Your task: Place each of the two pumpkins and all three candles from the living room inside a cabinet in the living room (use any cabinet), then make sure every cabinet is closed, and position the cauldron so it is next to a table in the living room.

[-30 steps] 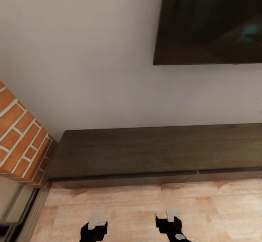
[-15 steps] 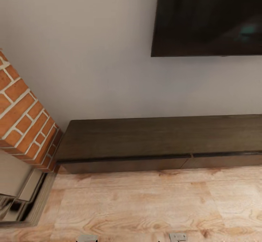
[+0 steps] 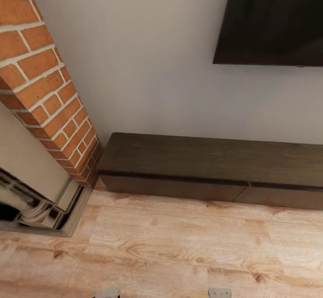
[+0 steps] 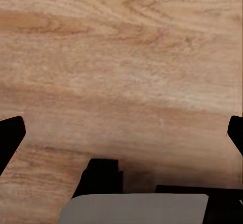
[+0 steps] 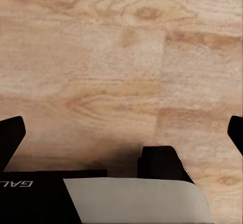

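View swung left since earlier: more rough brick, matte dark-wood cabinet; both end effectors spread, empty.

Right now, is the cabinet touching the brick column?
Cannot tell. In the head view the cabinet end sits right at the brick column base, but no gap or contact shows plainly.

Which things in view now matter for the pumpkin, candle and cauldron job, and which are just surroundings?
Job:
cabinet, drawer fronts shut
left gripper, open, over floor
right gripper, open, over floor

Surroundings:
brick fireplace column
wall-mounted screen
wood floor
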`<state>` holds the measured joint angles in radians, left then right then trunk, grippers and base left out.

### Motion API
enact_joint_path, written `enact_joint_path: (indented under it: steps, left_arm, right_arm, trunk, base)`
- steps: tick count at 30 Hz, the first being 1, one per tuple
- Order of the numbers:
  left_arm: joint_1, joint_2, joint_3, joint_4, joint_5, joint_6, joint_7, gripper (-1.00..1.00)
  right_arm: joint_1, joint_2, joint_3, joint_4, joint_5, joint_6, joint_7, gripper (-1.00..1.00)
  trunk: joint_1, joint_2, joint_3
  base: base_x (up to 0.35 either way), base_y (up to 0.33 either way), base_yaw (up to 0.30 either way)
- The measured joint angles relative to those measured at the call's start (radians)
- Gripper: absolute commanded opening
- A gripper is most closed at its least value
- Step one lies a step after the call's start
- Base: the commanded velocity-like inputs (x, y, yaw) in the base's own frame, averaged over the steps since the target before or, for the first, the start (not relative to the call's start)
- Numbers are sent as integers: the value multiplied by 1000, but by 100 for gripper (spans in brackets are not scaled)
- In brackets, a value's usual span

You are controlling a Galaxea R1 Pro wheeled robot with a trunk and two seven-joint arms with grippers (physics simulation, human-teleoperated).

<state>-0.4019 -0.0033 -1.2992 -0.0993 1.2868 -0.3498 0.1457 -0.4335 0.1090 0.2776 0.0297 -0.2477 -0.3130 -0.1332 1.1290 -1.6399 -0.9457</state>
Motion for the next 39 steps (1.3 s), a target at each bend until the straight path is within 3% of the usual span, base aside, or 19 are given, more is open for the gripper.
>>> enact_joint_path:
  steps: [8, 39]
  left_arm:
    - [0, 0, 0, 0, 1, 0, 0, 100]
    - [0, 12, 0, 28, -1, 0, 6, 100]
  right_arm:
    - [1, 1, 0, 7, 0, 0, 0, 100]
    - [27, -6, -2, 9, -3, -4, -5, 100]
  trunk:
    - [0, 0, 0]
    - [0, 0, 0]
  base:
    - [-197, 0, 287]
    - [-3, 0, 288]
